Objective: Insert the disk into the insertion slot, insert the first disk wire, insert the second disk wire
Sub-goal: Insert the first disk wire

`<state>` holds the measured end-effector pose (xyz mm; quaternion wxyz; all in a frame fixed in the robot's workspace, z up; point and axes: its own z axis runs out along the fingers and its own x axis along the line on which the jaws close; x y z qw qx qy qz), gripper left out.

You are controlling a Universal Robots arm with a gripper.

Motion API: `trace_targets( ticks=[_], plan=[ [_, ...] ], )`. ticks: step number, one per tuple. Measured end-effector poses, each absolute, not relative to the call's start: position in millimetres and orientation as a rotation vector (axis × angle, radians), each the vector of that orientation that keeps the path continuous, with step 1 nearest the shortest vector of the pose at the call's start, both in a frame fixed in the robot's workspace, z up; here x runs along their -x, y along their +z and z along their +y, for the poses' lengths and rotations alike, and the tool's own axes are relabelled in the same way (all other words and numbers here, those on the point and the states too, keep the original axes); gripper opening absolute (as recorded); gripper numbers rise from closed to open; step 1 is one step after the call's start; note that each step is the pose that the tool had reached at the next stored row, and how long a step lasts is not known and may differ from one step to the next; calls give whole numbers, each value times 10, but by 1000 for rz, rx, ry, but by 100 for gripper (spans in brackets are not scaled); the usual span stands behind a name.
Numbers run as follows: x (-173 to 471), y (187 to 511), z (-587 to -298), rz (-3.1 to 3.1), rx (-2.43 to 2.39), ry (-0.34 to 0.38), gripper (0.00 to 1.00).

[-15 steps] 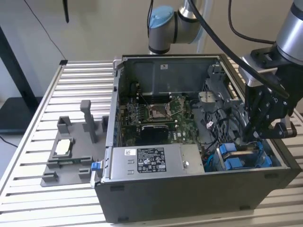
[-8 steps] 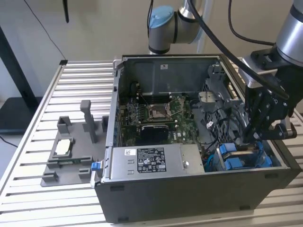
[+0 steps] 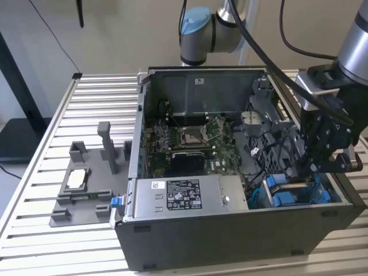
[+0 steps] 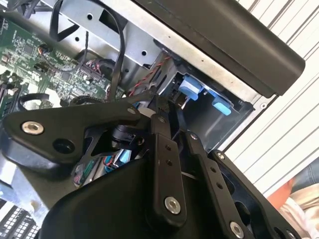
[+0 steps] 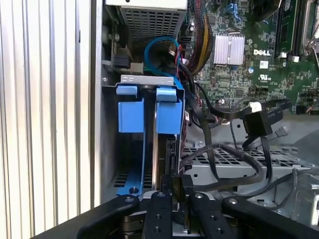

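The disk (image 5: 160, 149) stands on edge inside the insertion slot (image 5: 110, 149) of the grey drive cage. Its blue carrier tab (image 5: 168, 112) sits beside a second blue tab (image 5: 130, 112). In the exterior view the blue tabs (image 3: 282, 192) show at the case's front right corner, with my gripper (image 3: 315, 172) just above them. In both wrist views my gripper (image 5: 178, 191) (image 4: 169, 107) is shut on the small black connector (image 5: 177, 185) of a disk wire, held close to the disk's rear edge. Another black connector with a white tag (image 5: 256, 122) lies loose beside the cage.
A tangle of black cables (image 5: 219, 159) and a blue cable (image 5: 154, 47) run beside the cage. The motherboard (image 3: 190, 141) and silver power supply (image 3: 184, 198) fill the case (image 3: 230, 241). A grey fixture (image 3: 86, 184) stands on the slatted table at the exterior view's left.
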<state>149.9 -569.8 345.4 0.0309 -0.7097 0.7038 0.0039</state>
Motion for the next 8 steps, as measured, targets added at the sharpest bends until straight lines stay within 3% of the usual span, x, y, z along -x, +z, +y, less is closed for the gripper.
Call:
trace_targets(
  ticks=[8],
  plan=[
    [-1506,3441,-5696,2185,2170,11,19]
  ],
)
